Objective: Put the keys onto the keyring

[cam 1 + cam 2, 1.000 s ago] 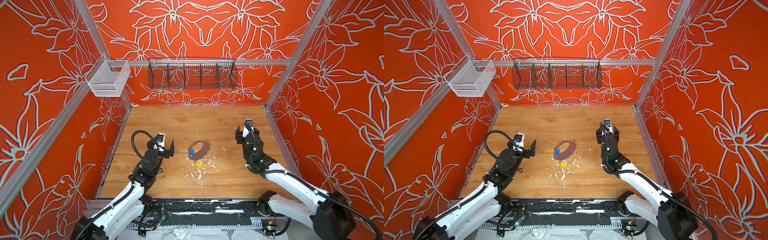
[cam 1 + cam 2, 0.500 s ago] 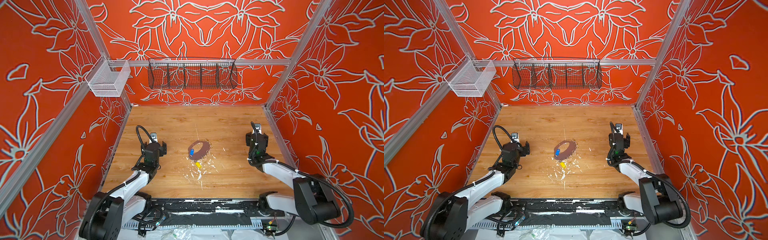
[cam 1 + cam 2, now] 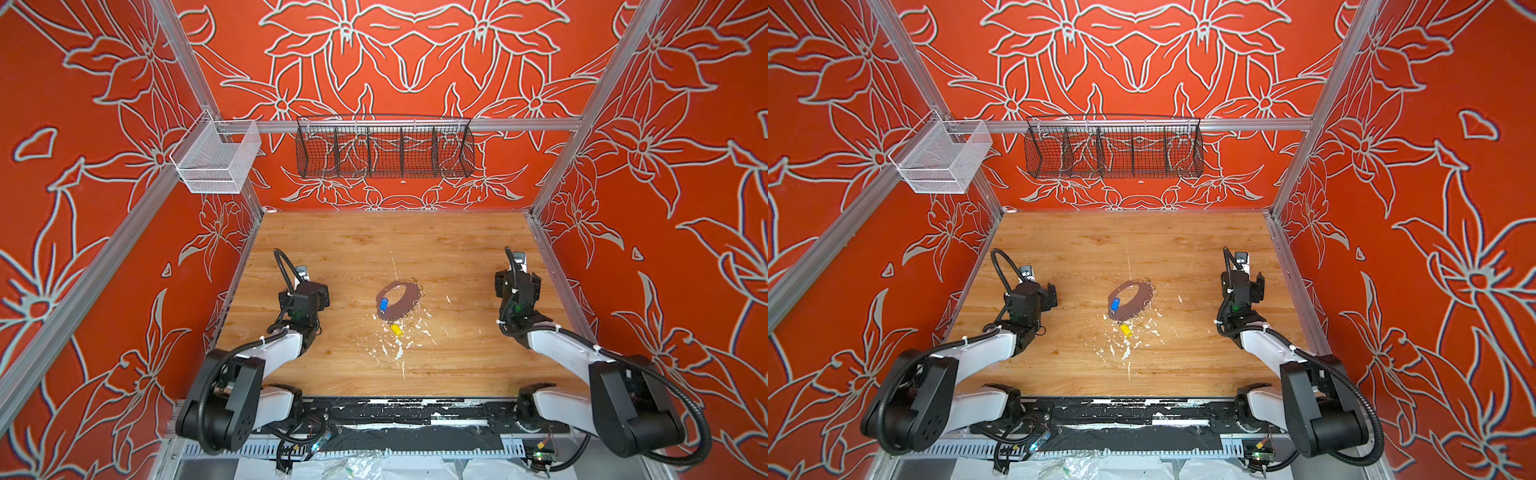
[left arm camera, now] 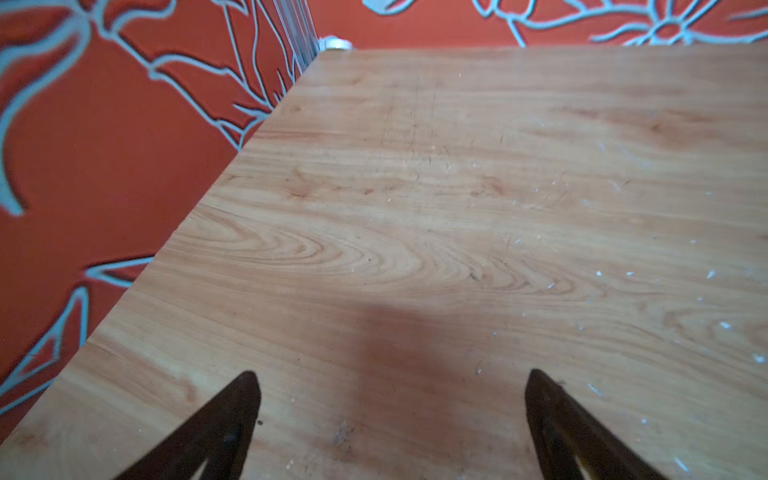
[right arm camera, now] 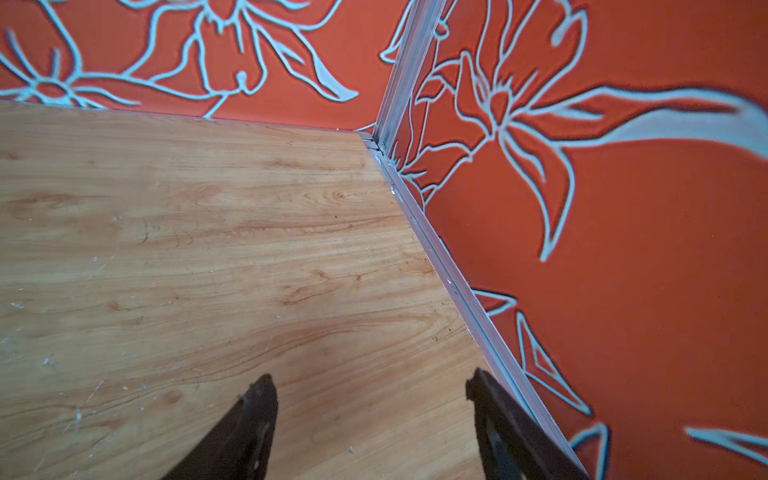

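Note:
The keyring, a flat grey-brown ring with small metal rings on its edge, lies mid-table in both top views. A blue-tagged key rests on its left part. A yellow-tagged key lies just in front of the ring. My left gripper is well left of the ring, open over bare wood. My right gripper is far right of it, open and empty, beside the wall rail.
A white mesh basket hangs on the left wall and a black wire basket on the back wall. White flecks scatter the wood in front of the keys. The right wall rail runs close by the right fingers.
Both arms have folded back and low toward the front. The left gripper has drawn away leftward from the ring, and the right gripper has moved out toward the right wall.

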You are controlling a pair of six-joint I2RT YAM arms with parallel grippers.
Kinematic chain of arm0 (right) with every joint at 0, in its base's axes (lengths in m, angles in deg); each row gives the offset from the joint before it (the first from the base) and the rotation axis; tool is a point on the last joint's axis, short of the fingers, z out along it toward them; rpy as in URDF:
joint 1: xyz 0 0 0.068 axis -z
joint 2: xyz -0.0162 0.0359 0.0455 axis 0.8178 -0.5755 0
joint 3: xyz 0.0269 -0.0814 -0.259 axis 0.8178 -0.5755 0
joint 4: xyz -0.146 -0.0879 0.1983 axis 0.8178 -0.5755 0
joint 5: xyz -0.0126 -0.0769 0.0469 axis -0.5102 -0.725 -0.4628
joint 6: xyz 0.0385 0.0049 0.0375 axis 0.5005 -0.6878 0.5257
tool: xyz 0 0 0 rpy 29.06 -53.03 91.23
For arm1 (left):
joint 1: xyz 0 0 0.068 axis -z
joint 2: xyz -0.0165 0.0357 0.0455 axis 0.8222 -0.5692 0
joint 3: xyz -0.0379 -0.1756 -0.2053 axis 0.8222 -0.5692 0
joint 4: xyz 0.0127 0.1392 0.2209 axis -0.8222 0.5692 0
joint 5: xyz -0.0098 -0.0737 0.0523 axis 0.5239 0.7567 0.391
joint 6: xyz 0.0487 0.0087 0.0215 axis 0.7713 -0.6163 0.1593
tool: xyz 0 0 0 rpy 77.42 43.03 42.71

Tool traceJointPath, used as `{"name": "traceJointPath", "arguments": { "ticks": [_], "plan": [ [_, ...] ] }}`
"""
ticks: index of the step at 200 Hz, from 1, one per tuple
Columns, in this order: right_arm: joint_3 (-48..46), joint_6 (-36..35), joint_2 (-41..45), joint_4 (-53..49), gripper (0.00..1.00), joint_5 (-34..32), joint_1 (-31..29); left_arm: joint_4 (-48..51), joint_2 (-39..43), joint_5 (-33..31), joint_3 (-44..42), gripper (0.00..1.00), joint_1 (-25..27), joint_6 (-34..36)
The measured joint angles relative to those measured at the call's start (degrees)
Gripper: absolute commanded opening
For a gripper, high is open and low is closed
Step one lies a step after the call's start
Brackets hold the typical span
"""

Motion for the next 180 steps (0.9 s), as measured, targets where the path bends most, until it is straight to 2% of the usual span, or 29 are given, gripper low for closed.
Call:
{"name": "traceJointPath", "arguments": {
  "ticks": [25, 47, 78, 98, 138, 163, 180],
  "plan": [
    [0.0, -0.6, -2.6, 0.1, 0.75, 1.4, 0.1, -0.1, -0.1, 0.2, 1.4, 0.99, -0.2, -0.1],
    [0.0, -1.9, -5.0, 0.0, 0.75, 5.5, 0.1, -0.9, 1.2, 0.5, 0.2, 1.0, -0.2, -0.1],
    [0.3, -4.0, -6.1, -0.8, 0.74, 16.8, 0.1, -3.1, 3.7, 2.1, -3.6, 0.99, -0.3, 0.2],
    [-1.0, -4.8, -5.9, 2.8, 0.76, 23.1, -0.1, -4.0, 4.2, 3.2, -4.7, 0.99, -0.5, 0.5],
    [-4.7, -3.8, -5.9, 8.2, 0.77, 26.6, 2.1, -5.0, 4.2, 4.7, -4.8, 0.97, -1.2, 0.7],
    [-9.7, -2.6, -8.5, 19.1, 0.78, 28.9, 4.2, -4.6, 3.7, 5.7, -4.1, 0.97, -2.2, 0.7],
    [-11.3, -2.1, -9.1, 19.4, 0.79, 29.4, 4.7, -4.5, 3.6, 6.2, -3.7, 0.97, -2.6, 0.6]
  ]
}}
